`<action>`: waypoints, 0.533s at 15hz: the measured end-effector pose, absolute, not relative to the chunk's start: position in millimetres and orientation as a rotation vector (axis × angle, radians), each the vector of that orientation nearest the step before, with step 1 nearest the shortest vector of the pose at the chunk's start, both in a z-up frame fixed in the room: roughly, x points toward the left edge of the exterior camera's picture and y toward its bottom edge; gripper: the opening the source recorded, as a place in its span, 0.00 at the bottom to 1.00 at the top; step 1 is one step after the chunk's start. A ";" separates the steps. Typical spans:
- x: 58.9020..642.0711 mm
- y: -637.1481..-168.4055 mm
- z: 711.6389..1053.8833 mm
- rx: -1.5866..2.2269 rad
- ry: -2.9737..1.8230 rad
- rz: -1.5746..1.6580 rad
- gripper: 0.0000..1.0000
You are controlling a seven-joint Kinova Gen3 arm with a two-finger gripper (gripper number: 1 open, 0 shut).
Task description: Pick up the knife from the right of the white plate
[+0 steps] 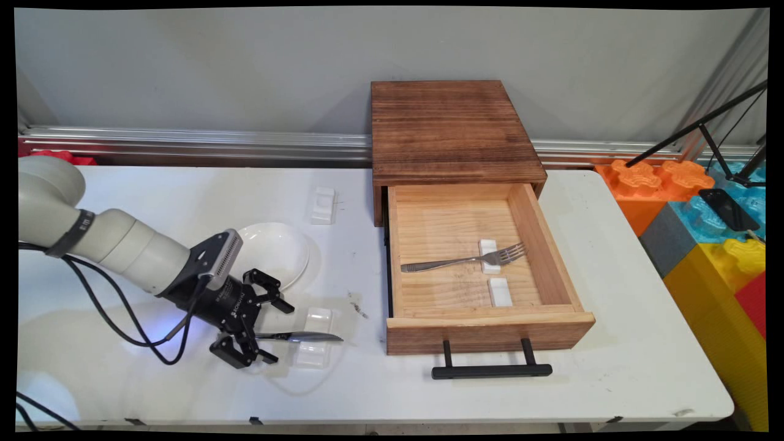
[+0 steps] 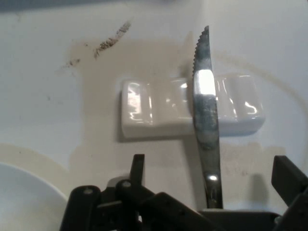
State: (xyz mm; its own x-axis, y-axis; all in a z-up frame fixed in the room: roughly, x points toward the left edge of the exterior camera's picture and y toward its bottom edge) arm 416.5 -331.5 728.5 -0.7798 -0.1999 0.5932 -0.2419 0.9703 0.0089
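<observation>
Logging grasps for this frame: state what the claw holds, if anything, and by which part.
The black two-finger claw holds nothing; it is open around the handle end of a silver serrated table knife; the blade sticks out over a small white ceramic cutlery rest.

White worktop (image 1: 612,343) carries: wooden drawer box (image 1: 453,131), drawer open; white plate (image 1: 278,248); two white rests (image 1: 323,205) (image 1: 314,346); dark smudge (image 1: 358,309), possibly dirt.
</observation>
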 end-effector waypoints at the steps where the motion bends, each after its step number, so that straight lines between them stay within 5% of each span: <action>1: 416.5 -332.4 727.2 0.307 -2.489 0.090 1.00; 6: 416.3 -335.2 723.6 0.297 -2.485 0.088 1.00; 7: 416.2 -335.5 723.4 0.294 -2.484 0.088 0.00; 8: 416.1 -335.7 723.3 0.292 -2.483 0.088 0.00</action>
State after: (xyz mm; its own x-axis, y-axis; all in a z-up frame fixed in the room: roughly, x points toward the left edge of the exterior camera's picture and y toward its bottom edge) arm 416.1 -335.7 723.3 -0.7776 -0.1880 0.5999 -0.2298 0.9732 0.0071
